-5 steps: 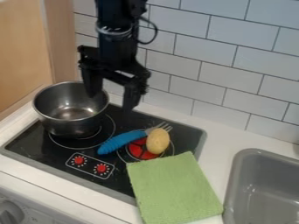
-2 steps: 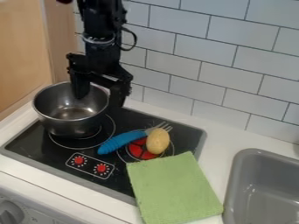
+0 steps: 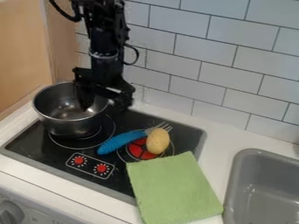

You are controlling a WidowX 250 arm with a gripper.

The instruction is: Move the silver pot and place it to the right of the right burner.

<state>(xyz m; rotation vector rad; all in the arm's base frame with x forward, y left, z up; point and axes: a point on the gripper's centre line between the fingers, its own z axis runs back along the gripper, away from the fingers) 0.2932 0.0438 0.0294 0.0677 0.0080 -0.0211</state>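
The smooth white desk [image 3: 225, 134] bears a flat black stovetop [image 3: 41, 151] near its left edge and, partly, a rectangular green cloth [image 3: 172, 188] near its front edge.

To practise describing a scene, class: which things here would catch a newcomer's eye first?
The bright green cloth stands out first, lying partly over the stove's front right edge. Next comes the shiny silver pot on the left burner, with the black hand at its rim. Then the blue-handled fork and yellow potato by the red right burner.
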